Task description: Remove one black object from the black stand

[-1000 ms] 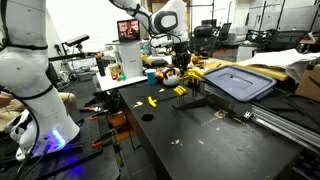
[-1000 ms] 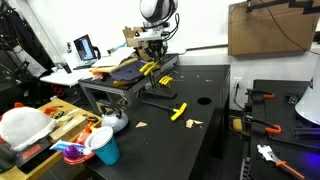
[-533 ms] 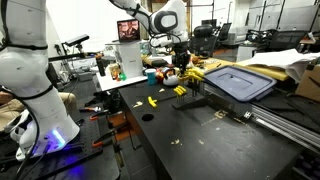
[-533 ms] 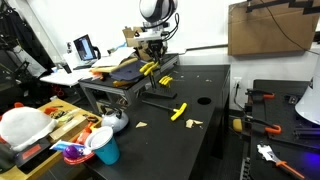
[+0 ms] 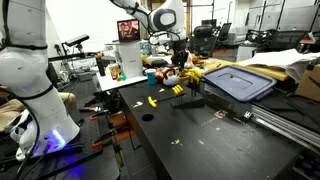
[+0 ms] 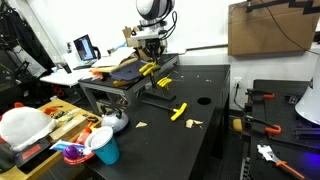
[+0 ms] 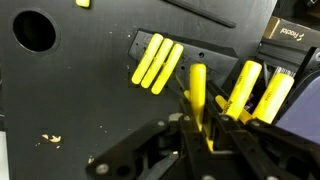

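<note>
The gripper (image 7: 198, 120), jaws clamped on a yellow T-handle hex key, has risen slightly, the key's shaft still in the black stand (image 7: 212, 52), with three keys (image 7: 157, 62) left at ten o'clock.

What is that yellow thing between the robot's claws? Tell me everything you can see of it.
The slim, smooth yellow grip of a T-handle hex key, plastic by its look, with a rounded end. In the wrist view its lower part is pinched between the black gripper's fingers. It stands in the flat black stand on its dark shaft, between three like grips and two more, seemingly touching none.
</note>
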Robot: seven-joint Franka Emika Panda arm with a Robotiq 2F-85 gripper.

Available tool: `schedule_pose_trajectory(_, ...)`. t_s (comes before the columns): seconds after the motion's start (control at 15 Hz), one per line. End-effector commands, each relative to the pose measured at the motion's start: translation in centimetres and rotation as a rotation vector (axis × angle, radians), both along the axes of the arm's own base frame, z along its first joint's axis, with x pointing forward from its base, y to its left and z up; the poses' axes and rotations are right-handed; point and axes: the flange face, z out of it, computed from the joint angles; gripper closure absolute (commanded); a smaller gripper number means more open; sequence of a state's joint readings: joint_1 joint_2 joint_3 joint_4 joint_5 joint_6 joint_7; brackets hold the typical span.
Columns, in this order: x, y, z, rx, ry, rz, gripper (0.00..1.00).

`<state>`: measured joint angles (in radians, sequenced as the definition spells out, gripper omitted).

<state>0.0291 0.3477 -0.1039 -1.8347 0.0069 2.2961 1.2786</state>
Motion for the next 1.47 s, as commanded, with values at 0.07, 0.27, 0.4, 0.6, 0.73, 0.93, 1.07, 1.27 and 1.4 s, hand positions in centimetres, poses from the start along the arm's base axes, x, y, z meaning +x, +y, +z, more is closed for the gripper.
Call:
schedule_pose_trajectory(0.07, -0.3, 0.9, 3.6, 0.004, -0.01, 0.025, 0.96)
schedule_pose_trajectory(0.27, -0.5, 1.5, 5.2, -0.001, -0.027, 0.037, 0.96)
schedule_pose_trajectory(0.4, -0.8, 2.0, 6.2, -0.005, -0.038, 0.048, 0.96)
schedule_pose_trajectory(0.6, -1.3, 3.1, 7.6, -0.013, -0.049, 0.082, 0.96)
schedule_pose_trajectory(0.73, -1.7, 4.1, 8.5, -0.024, -0.053, 0.115, 0.96)
schedule_pose_trajectory(0.93, -2.5, 6.0, 9.6, -0.025, -0.054, 0.182, 0.96)
schedule_pose_trajectory(1.07, -3.0, 7.3, 10.2, -0.019, -0.052, 0.235, 0.96)
schedule_pose_trajectory(1.27, -3.6, 9.2, 10.1, -0.012, -0.05, 0.314, 0.96)
schedule_pose_trajectory(1.4, -3.9, 10.1, 9.7, -0.009, -0.042, 0.349, 0.96)
